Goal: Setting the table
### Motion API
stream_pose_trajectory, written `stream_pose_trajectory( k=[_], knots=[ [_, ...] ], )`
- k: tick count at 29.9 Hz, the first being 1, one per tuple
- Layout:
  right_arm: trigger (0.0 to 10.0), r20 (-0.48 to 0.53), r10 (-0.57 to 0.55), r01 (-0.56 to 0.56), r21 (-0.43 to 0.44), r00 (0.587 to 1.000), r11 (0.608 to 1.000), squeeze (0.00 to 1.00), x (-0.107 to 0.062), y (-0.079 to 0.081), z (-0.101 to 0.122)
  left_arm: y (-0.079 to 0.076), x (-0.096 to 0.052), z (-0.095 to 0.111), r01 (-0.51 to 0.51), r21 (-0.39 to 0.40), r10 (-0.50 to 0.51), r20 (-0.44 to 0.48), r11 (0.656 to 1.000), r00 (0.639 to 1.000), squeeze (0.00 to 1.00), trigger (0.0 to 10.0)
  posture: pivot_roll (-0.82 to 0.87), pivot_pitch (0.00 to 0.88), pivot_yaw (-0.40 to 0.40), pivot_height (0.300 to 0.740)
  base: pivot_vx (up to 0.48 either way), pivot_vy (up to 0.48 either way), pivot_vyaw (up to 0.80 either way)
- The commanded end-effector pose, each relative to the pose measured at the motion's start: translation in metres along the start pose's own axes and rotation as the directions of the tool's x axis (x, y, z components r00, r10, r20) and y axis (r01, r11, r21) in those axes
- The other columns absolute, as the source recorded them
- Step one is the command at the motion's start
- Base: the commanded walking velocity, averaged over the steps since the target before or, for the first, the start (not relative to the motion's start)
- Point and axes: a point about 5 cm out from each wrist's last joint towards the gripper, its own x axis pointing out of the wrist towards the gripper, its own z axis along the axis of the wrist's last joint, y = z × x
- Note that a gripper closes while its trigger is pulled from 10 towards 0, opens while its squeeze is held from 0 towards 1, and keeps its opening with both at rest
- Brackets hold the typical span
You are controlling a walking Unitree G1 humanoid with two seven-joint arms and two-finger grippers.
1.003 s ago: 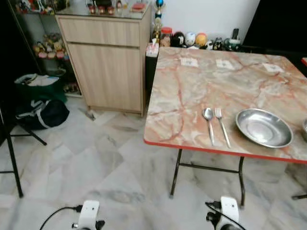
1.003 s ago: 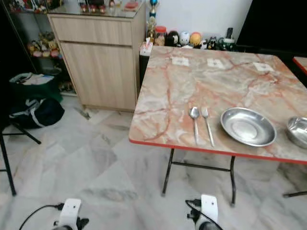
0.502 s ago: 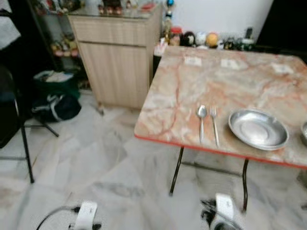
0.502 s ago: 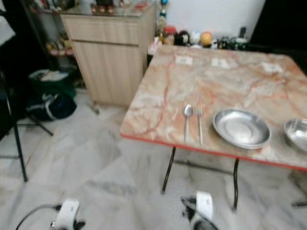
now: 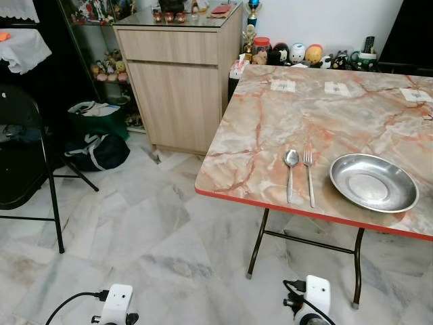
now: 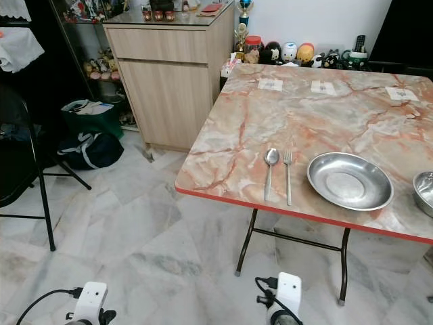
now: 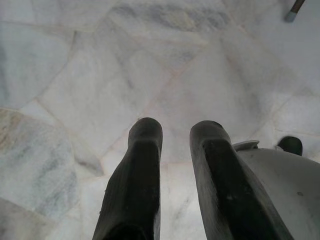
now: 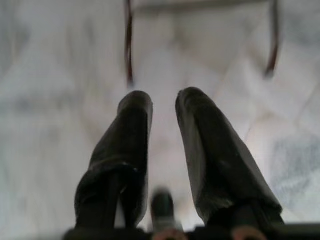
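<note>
A spoon and fork are laid side by side near the front edge of the marble-patterned table, w/ a steel plate just beside the fork on the robot's right. A second steel bowl is seen further right. Paper labels are laid at the far side; writing too small to be read. Left gripper and right gripper are hung low over the marble floor, each held narrowly parted, nothing gripped.

spoon left of fork (plate right)
</note>
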Motion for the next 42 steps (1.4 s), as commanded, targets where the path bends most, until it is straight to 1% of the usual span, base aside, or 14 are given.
stream_pose_trajectory(
  k=[1, 3, 7, 9, 12, 16, 20, 21, 23, 26, 29, 35, 37, 42],
  knots=[
    [10.0, 0.192, 0.041, -0.041, -0.003, 0.981, 0.999, 0.00, 0.002, 0.011, 0.028, 0.001, -0.001, -0.006, -0.007, -0.011, 0.007, -0.017, 1.000, 1.000, 0.00, 10.0, 0.11, 0.000, -0.043, 0.740, 0.000, 0.000, 0.00],
    [10.0, 0.323, 0.096, -0.085, -0.048, 0.942, 0.995, 0.00, -0.003, 0.017, 0.044, 0.000, -0.001, -0.007, -0.010, -0.019, 0.010, -0.017, 1.000, 1.000, 0.00, 10.0, 0.11, 0.000, -0.053, 0.740, 0.000, 0.000, 0.00],
    [10.0, 0.359, 0.094, -0.065, -0.090, 0.928, 0.994, 0.00, -0.010, 0.012, 0.042, 0.000, -0.001, -0.006, -0.015, -0.030, 0.014, -0.011, 0.999, 1.000, 0.00, 10.0, 0.11, 0.000, -0.068, 0.740, 0.000, 0.000, 0.00],
    [10.0, 0.399, 0.055, -0.027, -0.075, 0.915, 0.997, 0.00, -0.018, 0.005, 0.039, 0.001, -0.002, -0.007, -0.019, -0.034, 0.019, -0.010, 0.999, 1.000, 0.00, 10.0, 0.10, 0.000, -0.074, 0.740, 0.000, 0.000, 0.00],
    [10.0, 0.476, 0.058, -0.006, -0.111, 0.877, 0.994, 0.00, -0.034, -0.002, 0.043, 0.003, -0.002, -0.008, -0.030, -0.047, 0.030, -0.008, 0.998, 1.000, 0.00, 10.0, 0.09, 0.000, -0.076, 0.740, 0.000, 0.000, 0.00],
    [10.0, 0.517, 0.042, 0.006, -0.090, 0.855, 0.996, 0.00, -0.040, -0.006, 0.050, 0.003, -0.002, -0.007, -0.035, -0.053, 0.035, -0.004, 0.998, 0.999, 0.00, 10.0, 0.08, 0.000, -0.083, 0.740, 0.000, 0.000, 0.00],
    [10.0, 0.583, 0.022, 0.016, -0.060, 0.812, 0.998, 0.00, -0.040, -0.005, 0.072, 0.004, -0.002, -0.003, -0.042, -0.072, 0.044, 0.018, 0.997, 0.999, 0.00, 10.0, 0.08, 0.000, -0.088, 0.740, 0.000, 0.000, 0.00],
    [10.0, 0.583, 0.022, 0.016, -0.060, 0.812, 0.998, 0.00, -0.040, -0.005, 0.072, 0.004, -0.002, -0.003, -0.042, -0.072, 0.044, 0.018, 0.997, 0.999, 0.00, 10.0, 0.08, 0.000, -0.088, 0.740, 0.000, 0.000, 0.00],
    [10.0, 0.655, 0.021, 0.011, -0.044, 0.755, 0.999, 0.00, -0.040, 0.001, 0.102, 0.002, 0.000, 0.002, -0.039, -0.075, 0.041, 0.034, 0.996, 0.999, 0.00, 10.0, 0.09, 0.000, -0.086, 0.740, 0.000, 0.000, 0.00],
    [10.0, 0.685, 0.012, 0.009, -0.027, 0.728, 1.000, 0.00, -0.042, 0.002, 0.115, 0.002, 0.000, 0.004, -0.035, -0.071, 0.038, 0.042, 0.997, 0.998, 0.00, 10.0, 0.09, 0.000, -0.073, 0.740, 0.000, 0.000, 0.00],
    [10.0, 0.691, 0.007, 0.009, -0.020, 0.723, 1.000, 0.00, -0.044, 0.002, 0.119, 0.002, 0.000, 0.005, -0.030, -0.070, 0.033, 0.050, 0.997, 0.998, 0.00, 10.0, 0.09, 0.000, -0.067, 0.740, 0.000, 0.000, 0.00],
    [10.0, 0.675, -0.004, 0.012, -0.007, 0.738, 1.000, 0.00, -0.048, 0.004, 0.114, 0.005, 0.000, 0.006, -0.030, -0.045, 0.032, 0.050, 0.999, 0.998, 0.00, 10.0, 0.09, 0.011, -0.064, 0.740, 0.000, 0.000, 0.00],
    [10.0, 0.673, -0.009, 0.013, 0.000, 0.740, 1.000, 0.00, -0.050, 0.004, 0.116, 0.004, -0.001, 0.005, -0.031, -0.026, 0.032, 0.045, 0.999, 0.998, 0.00, 10.0, 0.09, 0.017, -0.062, 0.740, 0.000, -0.396, 0.00],
    [10.0, 0.677, -0.011, 0.012, 0.004, 0.736, 1.000, 0.00, -0.052, 0.006, 0.120, 0.003, -0.001, 0.003, -0.032, -0.024, 0.033, 0.038, 0.999, 0.999, 0.00, 10.0, 0.09, 0.017, -0.062, 0.740, 0.000, -0.480, 0.00]
  ],
)
